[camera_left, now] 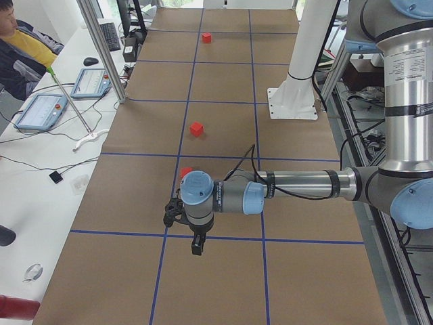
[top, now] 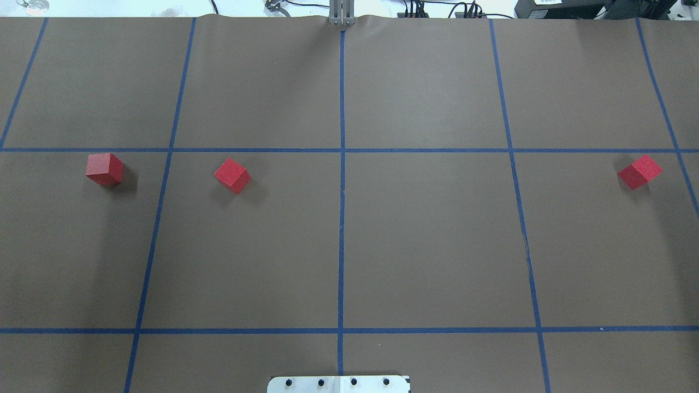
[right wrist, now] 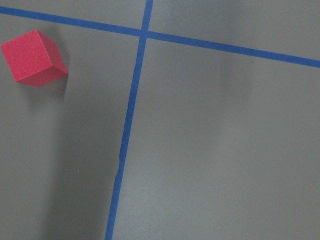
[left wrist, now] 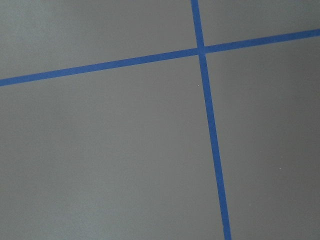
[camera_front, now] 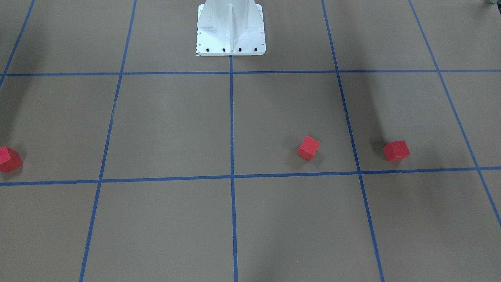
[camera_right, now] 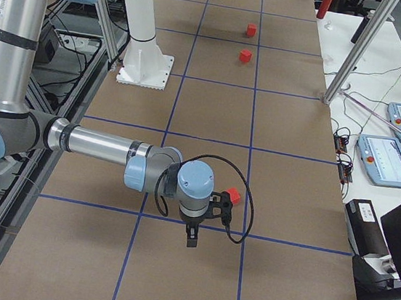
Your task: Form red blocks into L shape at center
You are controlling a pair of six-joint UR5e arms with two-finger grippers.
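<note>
**Three red blocks lie apart in one row of the grid**

In the overhead view all three cubes sit on the brown floor in the same row of squares, just under the upper horizontal tape line. The first red block is at the far left of the frame. The second red block is in the next square over, left of the center line and well apart from it. The third red block is at the far right, close to the last vertical tape line. No block touches another, and each is turned at an angle to the tape. The white base plate sits at the bottom edge of the frame, on the center line.

In the left side view the left gripper hangs in the lower middle of the frame, near a tape crossing. The first red block shows as a red corner just behind its wrist. This view does not show whether its pincer is released or clenched, so I cannot tell. The left wrist view holds only brown floor and a tape crossing at its upper right.

In the right side view the right gripper hangs in the lower middle of the frame, with the third red block just beside its wrist, on the frame's right. Its pincer state cannot be told either. The right wrist view has that block in its upper left corner, left of a vertical tape line.
</note>
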